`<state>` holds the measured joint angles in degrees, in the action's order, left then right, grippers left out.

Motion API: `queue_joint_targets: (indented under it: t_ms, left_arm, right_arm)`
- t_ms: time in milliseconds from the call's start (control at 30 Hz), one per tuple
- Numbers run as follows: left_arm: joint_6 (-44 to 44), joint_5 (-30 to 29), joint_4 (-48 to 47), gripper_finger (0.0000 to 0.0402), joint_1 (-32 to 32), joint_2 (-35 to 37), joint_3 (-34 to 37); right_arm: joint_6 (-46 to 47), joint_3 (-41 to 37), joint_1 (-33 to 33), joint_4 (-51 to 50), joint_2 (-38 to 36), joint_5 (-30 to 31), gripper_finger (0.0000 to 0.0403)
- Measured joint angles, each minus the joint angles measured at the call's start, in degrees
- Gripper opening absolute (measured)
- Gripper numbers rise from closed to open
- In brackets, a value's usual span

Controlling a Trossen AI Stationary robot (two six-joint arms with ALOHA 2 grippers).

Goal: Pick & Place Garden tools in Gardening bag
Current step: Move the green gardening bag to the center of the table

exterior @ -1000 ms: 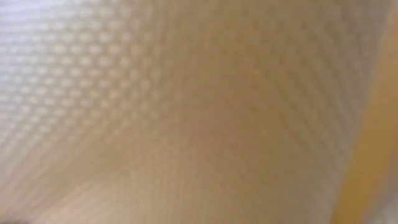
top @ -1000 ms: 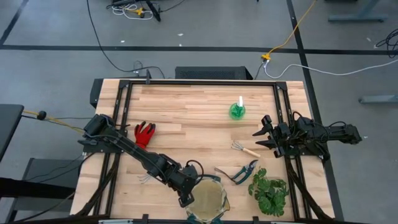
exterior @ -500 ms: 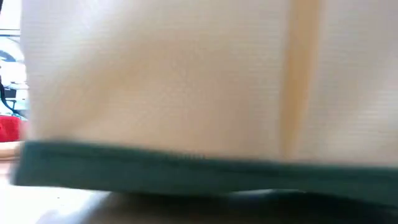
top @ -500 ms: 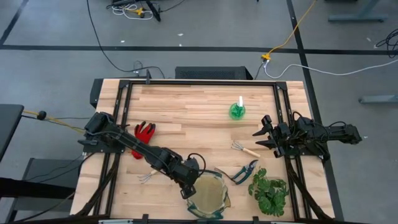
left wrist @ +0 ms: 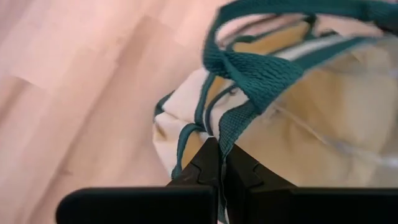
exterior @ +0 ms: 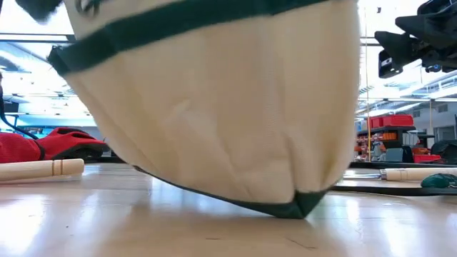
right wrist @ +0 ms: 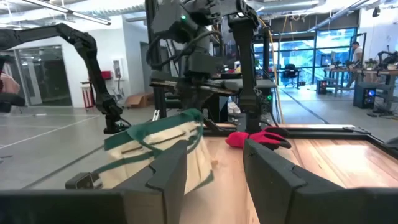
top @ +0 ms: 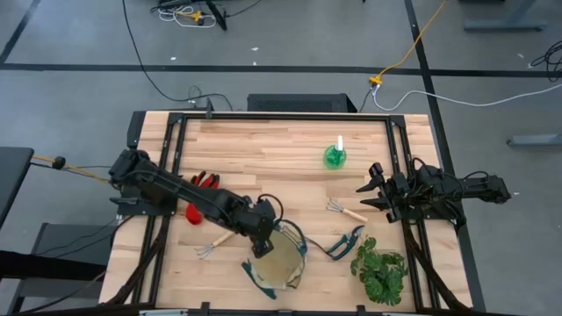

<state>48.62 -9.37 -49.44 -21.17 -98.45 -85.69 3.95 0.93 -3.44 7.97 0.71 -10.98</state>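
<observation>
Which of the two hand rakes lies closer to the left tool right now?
The hand rake lying just left of the gardening bag, close beside the left tool. The other rake lies farther right, past the pruning shears.

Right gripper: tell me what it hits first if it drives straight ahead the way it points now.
Probably nothing nearby: the open right gripper points across bare table. Farther along lie the lifted gardening bag and red gloves; depth is unclear.

Robotics lab or workshop, grey concrete floor [top: 290, 39] with trailing cables [top: 145, 66], wooden worktable [top: 272, 149] on black frame, glass-walled bays [right wrist: 298, 50], ceiling striplights [right wrist: 68, 7].
</observation>
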Motion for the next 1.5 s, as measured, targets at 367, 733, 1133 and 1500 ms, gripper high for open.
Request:
queue_joint_targets:
  t_ms: [367,733,1133,1500]
  left_arm:
    - [-6.7,-0.7,-5.3,0.0005,8.9,0.0,0.0]
    - [-11.8,-1.4,-5.3,0.0005,16.7,0.0,0.0]
    - [-13.3,2.2,-2.5,0.0005,26.6,0.0,0.0]
    - [-11.5,6.4,1.5,0.0005,29.4,-3.9,0.0]
  right_arm:
    - [0.0,0.0,0.0,0.0,0.0,0.0,0.016]
    - [0.0,0.0,0.0,-1.0,0.0,0.0,0.016]
    - [0.0,0.0,0.0,-1.6,0.0,0.0,0.016]
    - [0.0,0.0,0.0,-1.6,0.0,0.0,0.016]
